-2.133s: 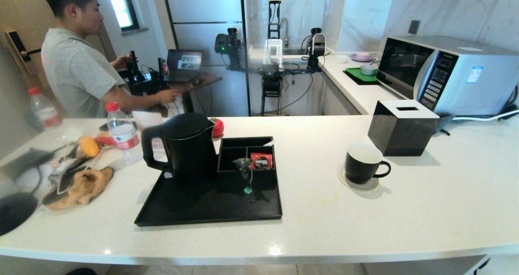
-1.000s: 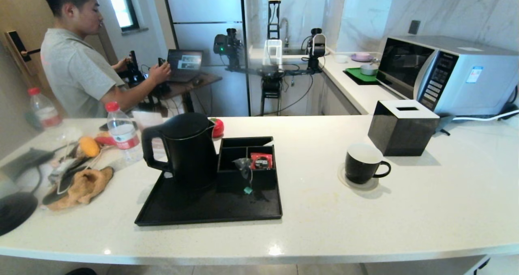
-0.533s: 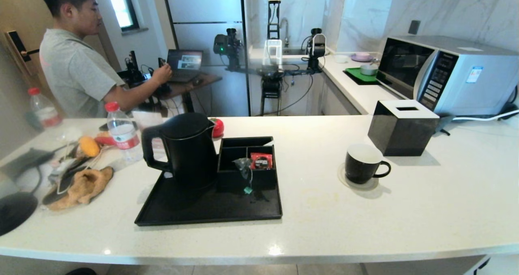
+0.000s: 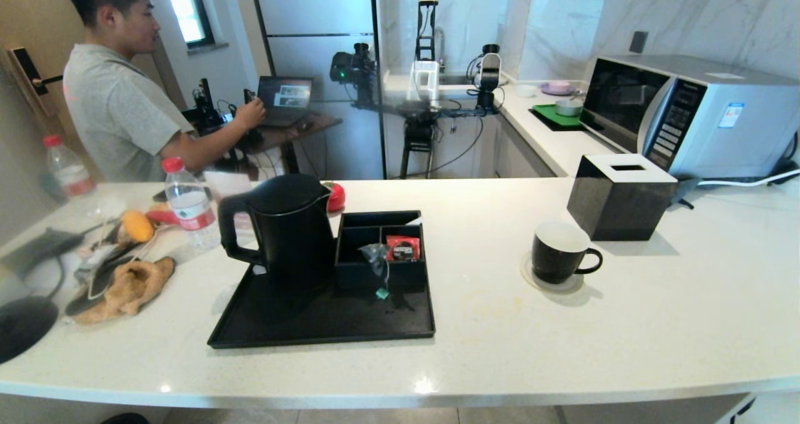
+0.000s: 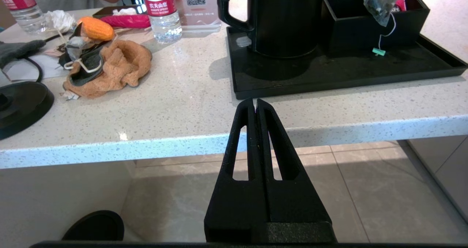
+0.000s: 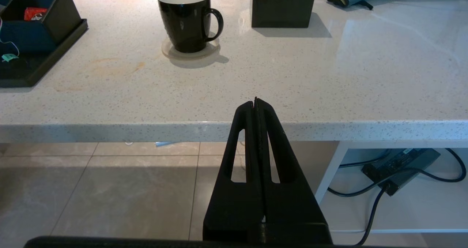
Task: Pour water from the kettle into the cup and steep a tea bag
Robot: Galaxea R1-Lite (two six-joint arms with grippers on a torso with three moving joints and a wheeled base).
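The kettle (image 4: 284,230) stands upright on the left half of a black tray (image 4: 325,321), its long axis vertical; its loop handle faces the robot's left and its small spout points toward the right and away, near a red round thing (image 4: 336,196) behind it; just beside it on the tray sits a black divided box (image 4: 381,252), and the tea bag (image 4: 377,252) hangs over the box's near wall, point downward, its string running straight down to a teal tag (image 4: 382,294) that lies on the tray floor; a red sachet (image 4: 402,247) lies in the right-hand compartment; well apart to the right the cup (image 4: 559,251) stands upright on a pale coaster (image 4: 550,283), mouth up, handle pointing right, with a black tissue box (image 4: 619,196) behind it and a microwave (image 4: 694,114) beyond; the head view shows neither arm; the left wrist view shows the left gripper (image 5: 255,102) low in front of the counter edge, fingers pressed together on nothing, aimed at the tray's near left corner, and also an orange cloth (image 5: 113,67) and a water bottle (image 5: 161,10) at close range; the right wrist view shows the right gripper (image 6: 255,101) likewise pressed together and empty, below the counter edge, pointing toward the cup, plus cables (image 6: 395,167) under the counter which the head view does not show.
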